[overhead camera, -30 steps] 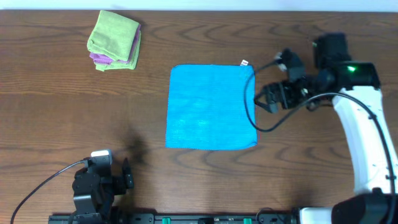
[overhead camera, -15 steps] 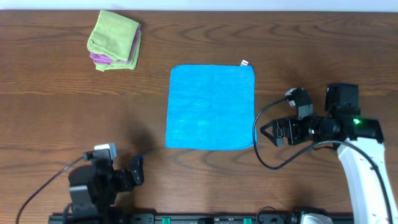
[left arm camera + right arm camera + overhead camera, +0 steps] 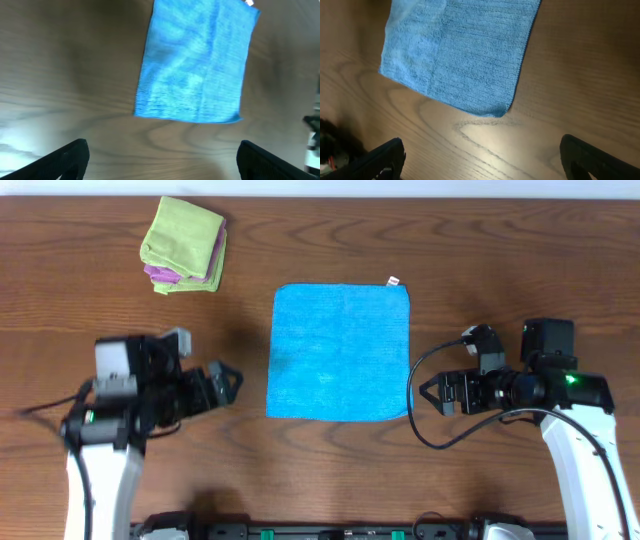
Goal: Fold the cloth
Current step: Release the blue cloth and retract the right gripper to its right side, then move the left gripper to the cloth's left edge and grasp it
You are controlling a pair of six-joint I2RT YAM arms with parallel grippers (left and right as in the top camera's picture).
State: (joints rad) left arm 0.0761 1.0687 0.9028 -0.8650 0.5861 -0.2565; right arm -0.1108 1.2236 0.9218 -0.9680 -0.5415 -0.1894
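Two arms reach in from the lower corners of the overhead frame, each bent so that its wrist tilts steeply down toward the counter (image 3: 80, 310) and faces the middle. The left fingers (image 3: 230, 376) point right, spread wide and holding nothing, a little apart from the lower left corner of the cloth (image 3: 340, 352). The right fingers (image 3: 432, 381) point left, likewise spread and empty, just beside the lower right corner without touching it. Between them, the cloth lies flat and unfolded in the centre of the frame, its edges square to the frame's edges and its slightly longer side running bottom to top. Its white tag (image 3: 394, 281) sticks out at the upper right corner. Farther off, in the upper left, a folded green cloth (image 3: 183, 242) sits on a folded purple cloth (image 3: 160, 275).
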